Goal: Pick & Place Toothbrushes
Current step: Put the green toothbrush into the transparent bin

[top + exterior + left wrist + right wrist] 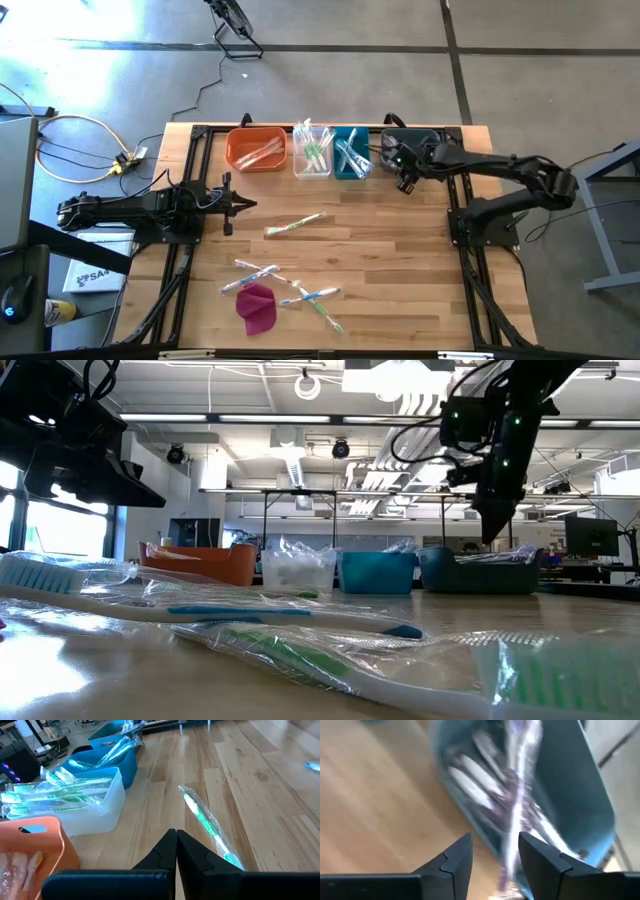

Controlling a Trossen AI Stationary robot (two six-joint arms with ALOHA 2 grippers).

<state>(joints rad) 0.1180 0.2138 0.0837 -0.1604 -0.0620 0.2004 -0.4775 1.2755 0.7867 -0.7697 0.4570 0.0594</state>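
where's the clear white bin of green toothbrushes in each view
High view: clear bin, second of four in the back row.
Low view: pale bin mid-distance, left of centre.
Left wrist view: at the left, green toothbrushes inside.
Right wrist view: not in it; only a dark blue bin.
Shared landmark: the orange bin, directly beside it.

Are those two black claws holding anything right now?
No. The left gripper is shut on nothing; the right gripper stands open above the dark blue-grey plastic bin.
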